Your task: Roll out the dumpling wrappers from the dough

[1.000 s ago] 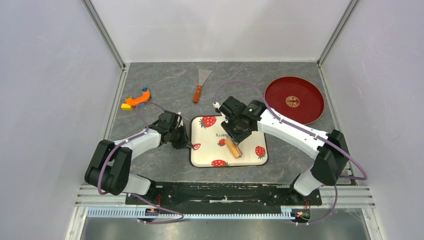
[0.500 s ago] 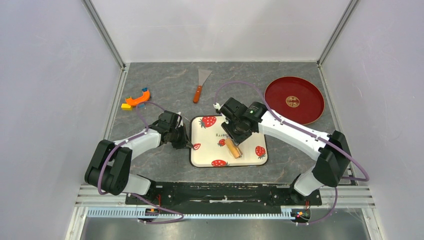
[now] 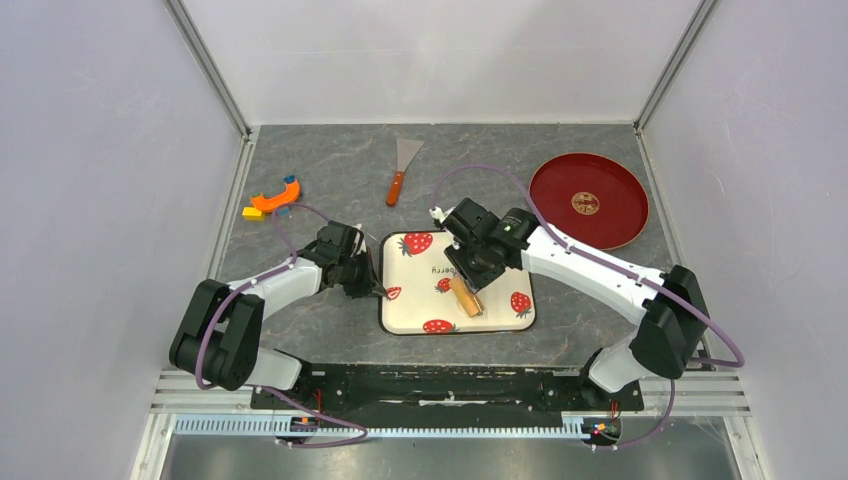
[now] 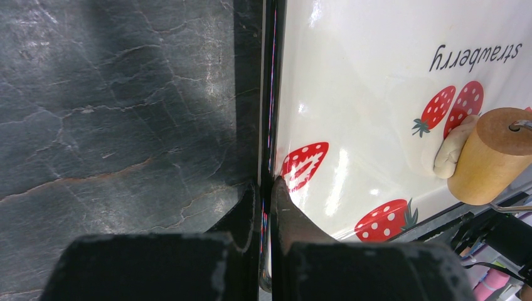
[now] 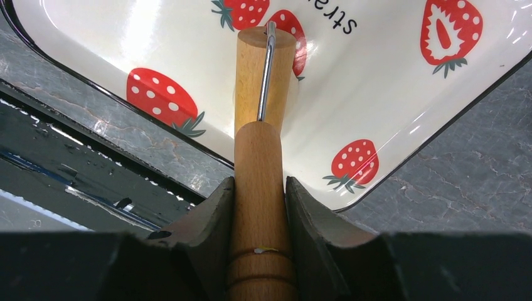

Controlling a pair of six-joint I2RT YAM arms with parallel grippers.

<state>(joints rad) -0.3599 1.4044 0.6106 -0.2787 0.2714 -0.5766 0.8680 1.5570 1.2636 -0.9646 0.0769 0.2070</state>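
Observation:
The strawberry-print tray lies in the middle of the table. My left gripper is shut on the tray's left rim. My right gripper is shut on the wooden roller's handle. The roller cylinder rests on the tray near its middle. A small pale dough lump lies pressed against the left side of the roller cylinder in the left wrist view. In the right wrist view the roller hides the dough. No flattened wrappers show.
A scraper with a wooden handle lies at the back. A red round plate sits at the back right. An orange curved piece with a yellow block lies at the back left. The black rail runs along the near edge.
My right gripper has stayed in place and the roller has not moved along the tray. The left gripper has stayed on the tray's rim.

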